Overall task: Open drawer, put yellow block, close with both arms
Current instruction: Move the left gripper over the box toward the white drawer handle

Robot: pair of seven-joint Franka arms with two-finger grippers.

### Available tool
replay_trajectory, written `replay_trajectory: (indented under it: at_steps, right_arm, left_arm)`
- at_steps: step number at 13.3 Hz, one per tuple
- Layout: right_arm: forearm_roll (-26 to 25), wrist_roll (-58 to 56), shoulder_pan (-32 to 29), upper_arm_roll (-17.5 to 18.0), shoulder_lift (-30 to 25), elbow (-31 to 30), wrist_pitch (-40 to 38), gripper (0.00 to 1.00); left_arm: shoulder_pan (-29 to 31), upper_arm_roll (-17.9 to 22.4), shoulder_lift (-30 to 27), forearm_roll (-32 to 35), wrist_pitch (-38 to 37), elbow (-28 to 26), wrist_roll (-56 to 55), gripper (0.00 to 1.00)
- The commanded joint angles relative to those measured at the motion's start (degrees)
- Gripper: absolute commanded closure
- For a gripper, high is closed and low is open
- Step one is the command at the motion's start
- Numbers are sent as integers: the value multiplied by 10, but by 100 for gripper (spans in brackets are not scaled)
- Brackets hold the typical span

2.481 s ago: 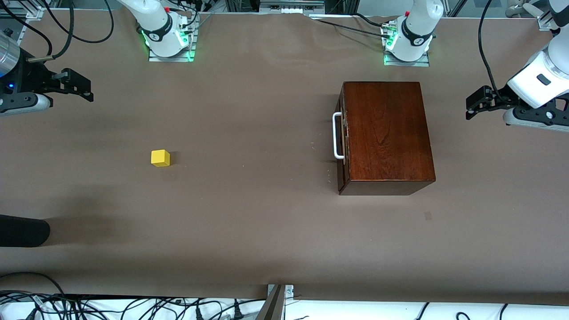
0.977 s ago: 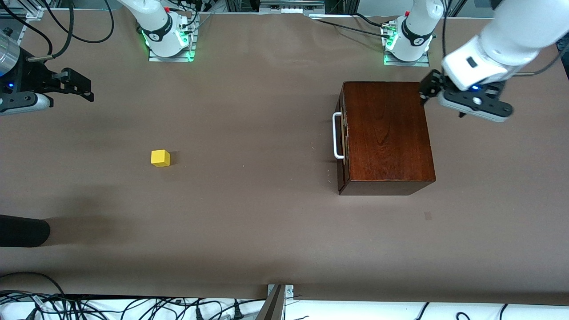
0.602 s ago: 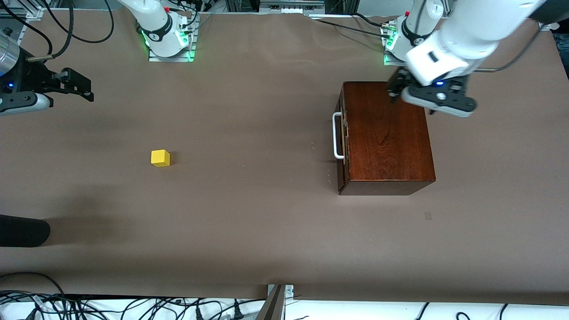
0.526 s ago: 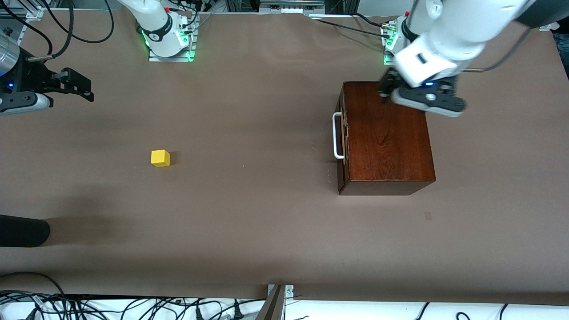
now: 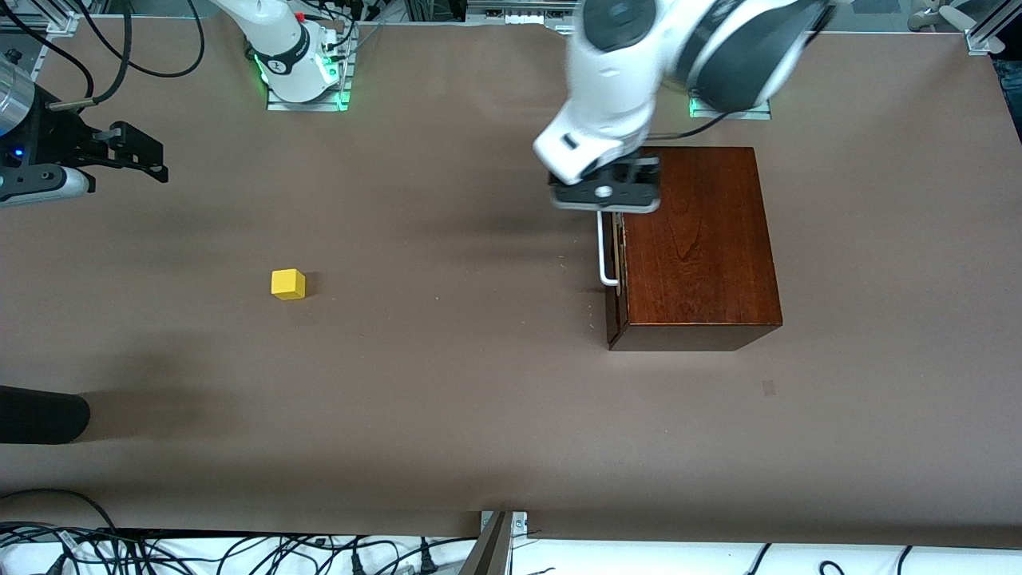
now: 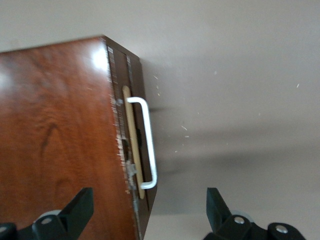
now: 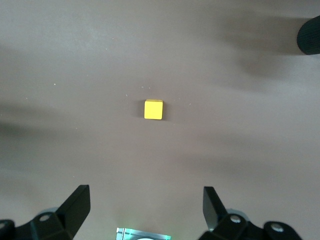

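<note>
The dark-brown wooden box stands toward the left arm's end of the table. Its drawer is shut, and the white bar handle faces the right arm's end. My left gripper is open and hangs over the drawer front, above the handle's end nearest the bases. In the left wrist view the handle and box top lie ahead of the open gripper. The yellow block sits alone toward the right arm's end. My right gripper waits open in the air; its wrist view shows the block ahead of the gripper.
A dark rounded object juts in at the table edge at the right arm's end, nearer the front camera than the block. Cables lie along the near edge. The green-lit arm bases stand at the top.
The left arm swung in from the left arm's end of the table, crossed over the box top and now hangs over the drawer handle. The right arm, block and box have not moved.
</note>
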Motion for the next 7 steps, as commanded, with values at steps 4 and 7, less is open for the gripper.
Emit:
replay_trajectory:
  at_steps: [4,7]
  right_arm:
    - [8,3,1,-1,6,14,-2,0]
    - [8,3,1,-2,5,14,-2,0]
  left_arm:
    - [-3,8,92,78,29,8,-8,0]
    - [-9,10,119,82,40,0,-48,0]
